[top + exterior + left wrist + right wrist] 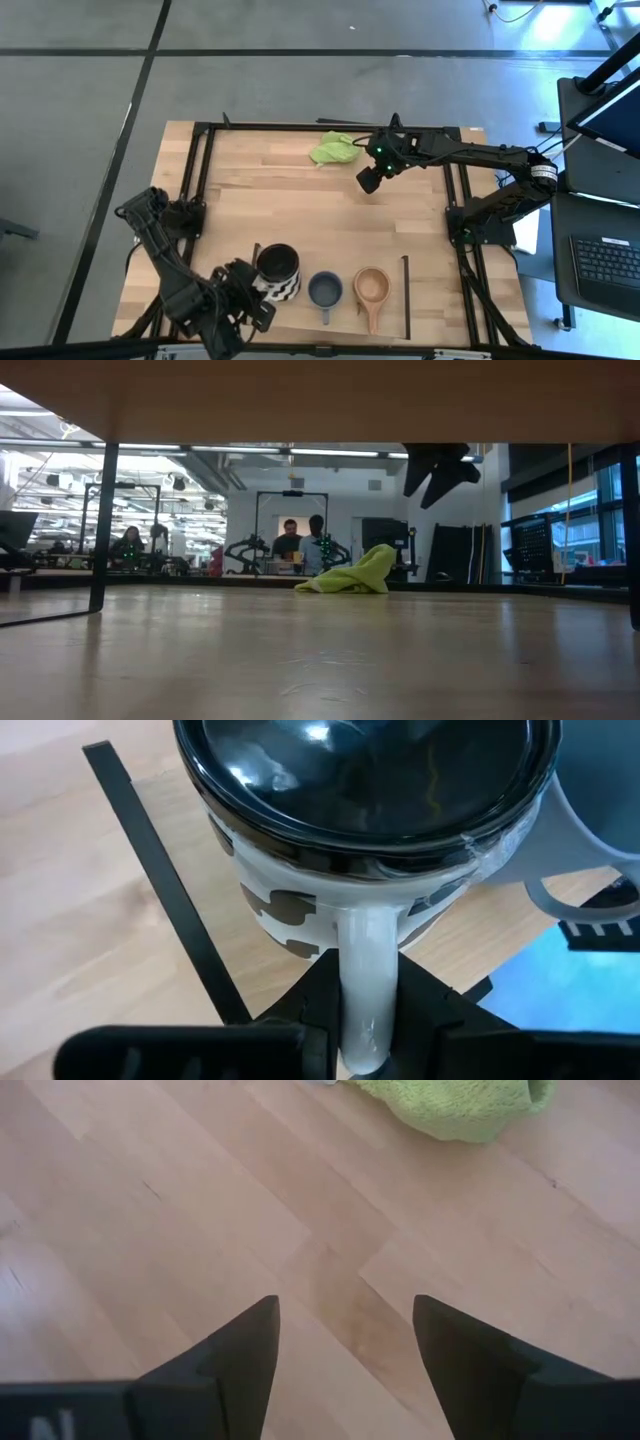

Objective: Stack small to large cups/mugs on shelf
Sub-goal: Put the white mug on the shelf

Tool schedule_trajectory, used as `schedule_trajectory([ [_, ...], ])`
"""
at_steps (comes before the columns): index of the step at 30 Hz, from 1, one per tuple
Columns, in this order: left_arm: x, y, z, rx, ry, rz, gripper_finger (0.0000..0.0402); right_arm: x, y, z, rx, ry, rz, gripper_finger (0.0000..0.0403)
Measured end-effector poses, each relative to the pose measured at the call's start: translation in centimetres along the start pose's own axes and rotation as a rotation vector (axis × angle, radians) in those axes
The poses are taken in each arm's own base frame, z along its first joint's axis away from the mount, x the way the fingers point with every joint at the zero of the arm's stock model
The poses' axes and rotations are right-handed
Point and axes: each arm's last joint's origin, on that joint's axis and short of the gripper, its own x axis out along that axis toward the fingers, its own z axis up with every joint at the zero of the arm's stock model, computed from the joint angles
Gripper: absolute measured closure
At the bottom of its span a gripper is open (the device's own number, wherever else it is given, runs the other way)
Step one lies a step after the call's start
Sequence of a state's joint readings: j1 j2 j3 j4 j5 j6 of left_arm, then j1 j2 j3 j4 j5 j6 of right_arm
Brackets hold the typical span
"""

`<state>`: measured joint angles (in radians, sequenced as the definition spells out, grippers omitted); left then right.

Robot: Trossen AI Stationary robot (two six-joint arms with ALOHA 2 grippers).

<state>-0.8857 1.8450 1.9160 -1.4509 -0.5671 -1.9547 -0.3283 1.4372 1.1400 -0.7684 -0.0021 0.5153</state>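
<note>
Three cups stand in a row on the shelf (340,318) at the table's near edge. The white mug (277,270) with dark patches and a dark inside is leftmost, the blue-grey mug (325,290) in the middle, the tan wooden cup (372,288) on the right. My left gripper (252,300) is at the white mug's near-left side, shut on its handle. My right gripper (368,180) hovers open over bare tabletop at the far side, beside a lime-green cloth (335,150), touching nothing. My left gripper pinches the white mug's handle (366,982) between its two fingers, one on either side of the white strap. The fingers come slanting down from the table's near-left side. The mug stands upright, mouth up; whether its base rests on the shelf I cannot tell.
The shelf's thin black bars (405,295) (150,870) run along its short sides; the left one passes right by the white mug. The blue-grey mug (590,830) stands close beside the white mug. The cloth (350,575) lies at the far side, with bare wood in the table's middle.
</note>
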Motion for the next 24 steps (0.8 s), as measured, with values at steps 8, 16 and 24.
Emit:
schedule_trajectory([
  [8,-0.2,0.0,-0.4,0.000,0.013,-0.008,0.0355,0.0,0.0,-0.1,-0.005,0.009,-0.005,0.0171],
  [16,-0.3,-0.2,-0.6,0.045,0.042,-0.029,0.0355,-0.1,1.0,0.6,0.019,0.021,0.244,0.0172],
  [24,-0.3,-0.1,-0.6,0.077,0.041,-0.021,0.0355,-0.8,5.2,0.2,-0.020,0.005,0.553,0.0258],
])
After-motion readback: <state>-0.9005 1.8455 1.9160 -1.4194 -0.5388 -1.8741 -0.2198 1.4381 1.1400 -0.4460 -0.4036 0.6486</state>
